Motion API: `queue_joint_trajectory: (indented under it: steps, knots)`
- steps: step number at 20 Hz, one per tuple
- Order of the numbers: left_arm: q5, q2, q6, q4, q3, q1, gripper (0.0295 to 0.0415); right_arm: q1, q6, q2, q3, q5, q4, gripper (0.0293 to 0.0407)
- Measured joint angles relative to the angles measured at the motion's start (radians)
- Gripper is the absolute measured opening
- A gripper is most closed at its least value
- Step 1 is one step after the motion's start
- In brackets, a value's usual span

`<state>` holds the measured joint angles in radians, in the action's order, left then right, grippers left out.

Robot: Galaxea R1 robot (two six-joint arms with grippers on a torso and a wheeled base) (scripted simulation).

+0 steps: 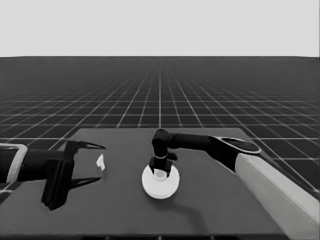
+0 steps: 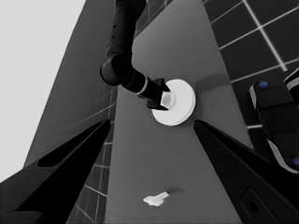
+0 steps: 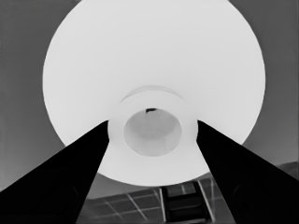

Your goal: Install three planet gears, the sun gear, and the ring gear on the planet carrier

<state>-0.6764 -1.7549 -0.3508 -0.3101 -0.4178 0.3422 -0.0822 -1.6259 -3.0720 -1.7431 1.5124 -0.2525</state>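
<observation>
Right wrist view: the right end effector (image 3: 152, 123) is closed on the raised centre collar (image 3: 153, 161) of the larger round part (image 3: 154, 51), one finger against each side of the collar. In the head view this end effector (image 1: 160, 172) stands directly over the part (image 1: 160, 189), which sits low at mid worktop (image 1: 215, 210). Whether it is fully seated cannot be told.

The smaller round part and the gears are not visible in any view. In my judgement they lie beneath the larger part, directly below the gripping fingers.

Left end effector (image 1: 98, 163): parked, fingers spread wide, well off to the side of the working arm. A thin white piece (image 2: 155, 199) lies loose between its fingers, not gripped.

Risks noted:
- The grip is on a narrow round collar. Any sideways pull could tilt the part, and its teeth would then ride on the gears rather than mesh.
- Pressing down while misaligned could jam the stack or shift it across the worktop.
- Letting go before the part is seated could leave it cocked.
- Lifting away with the fingers dragging on the collar could pull the part back up.
</observation>
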Motion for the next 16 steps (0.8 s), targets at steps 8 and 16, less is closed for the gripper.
queue_joint_trajectory:
  steps: [8, 16]
  knots:
    - [0.0, 0.0, 0.0, 0.0, 0.0, 0.0, 0.0385, 0.0, -0.07, 0.0, 0.0, 0.0, 0.0, 0.0348]
    - [0.0, 0.0, 0.0, 0.0, 0.0, 0.0, 0.0385, 0.0, -0.14, 0.0, 0.0, 0.0, 0.0, 0.0348]
